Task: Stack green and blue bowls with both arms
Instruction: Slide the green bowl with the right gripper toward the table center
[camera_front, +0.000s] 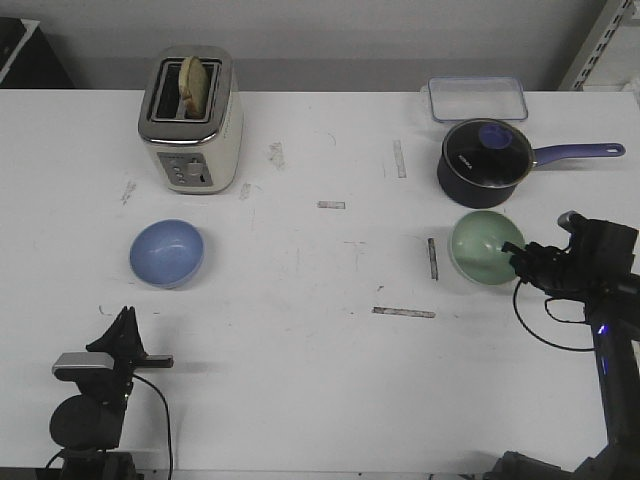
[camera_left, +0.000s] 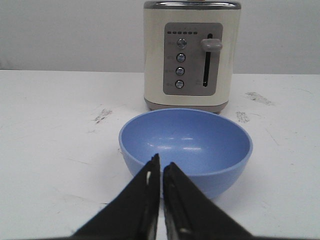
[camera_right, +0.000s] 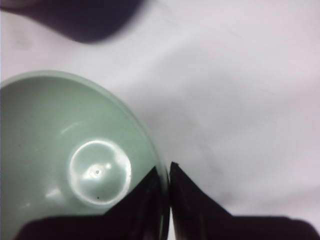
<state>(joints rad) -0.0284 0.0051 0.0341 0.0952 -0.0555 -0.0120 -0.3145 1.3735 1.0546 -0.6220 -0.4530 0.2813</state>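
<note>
The pale green bowl (camera_front: 486, 247) sits at the right of the table, just in front of the saucepan. My right gripper (camera_front: 519, 262) is shut on its near right rim, one finger inside the bowl (camera_right: 75, 160) and one outside. The blue bowl (camera_front: 166, 252) sits at the left, in front of the toaster. My left gripper (camera_front: 124, 322) is low near the table's front edge, shut and empty, its tips pointing at the blue bowl (camera_left: 186, 145) with a gap between them.
A cream toaster (camera_front: 191, 120) with bread in it stands at the back left. A dark blue lidded saucepan (camera_front: 486, 160) with a long handle stands behind the green bowl. A clear lidded container (camera_front: 477, 98) lies at the back right.
</note>
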